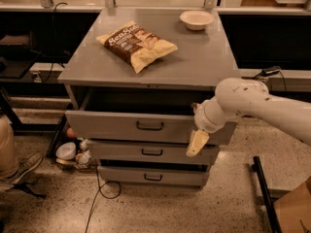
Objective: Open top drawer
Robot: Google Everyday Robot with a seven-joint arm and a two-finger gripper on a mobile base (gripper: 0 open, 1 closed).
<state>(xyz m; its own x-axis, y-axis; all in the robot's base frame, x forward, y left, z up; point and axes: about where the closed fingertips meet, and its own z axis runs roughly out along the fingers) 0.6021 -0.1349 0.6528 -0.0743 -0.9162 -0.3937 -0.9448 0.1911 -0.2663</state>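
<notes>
The top drawer (pixel 112 125) of the grey metal cabinet stands pulled out a little way, with a dark gap showing behind its flat front panel. Its small black pull handle (pixel 149 126) sits in the middle of the panel. My gripper (pixel 197 143) hangs at the end of the white arm (pixel 252 103), which reaches in from the right. The gripper points downward in front of the right end of the top drawer's panel, right of the handle and apart from it. It holds nothing that I can see.
A chip bag (pixel 137 44) and a cream bowl (pixel 196 19) lie on the cabinet top (pixel 204 62). Two lower drawers (pixel 151 152) are less pulled out. Clutter (pixel 73 149) and a cable lie on the floor at left, beside a person's shoe (pixel 19 169). A black bar (pixel 265 198) stands at right.
</notes>
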